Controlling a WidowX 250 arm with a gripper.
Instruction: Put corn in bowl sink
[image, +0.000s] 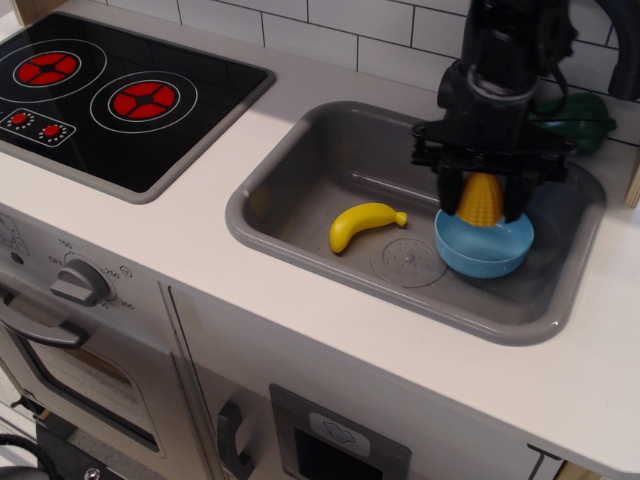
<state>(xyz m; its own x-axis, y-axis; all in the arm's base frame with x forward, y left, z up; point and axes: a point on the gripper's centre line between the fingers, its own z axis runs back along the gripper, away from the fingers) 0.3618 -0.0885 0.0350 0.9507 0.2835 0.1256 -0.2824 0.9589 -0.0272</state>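
Observation:
My gripper (484, 200) is shut on the yellow-orange bumpy corn (481, 200) and holds it upright, pointed end up, just above the light-blue bowl (484, 250). The bowl sits on the floor of the grey sink (300, 170) at its right side, next to the round drain disc (408, 261). The corn's lower end is close to the bowl's rim; I cannot tell whether it touches the bowl. The arm hides the back part of the bowl.
A smooth yellow banana (362, 223) lies in the sink left of the drain. A green pepper (585, 115) sits on the counter behind the sink, partly hidden by the arm. The black stove (100, 95) is at the left. The black faucet (620, 50) is at the top right.

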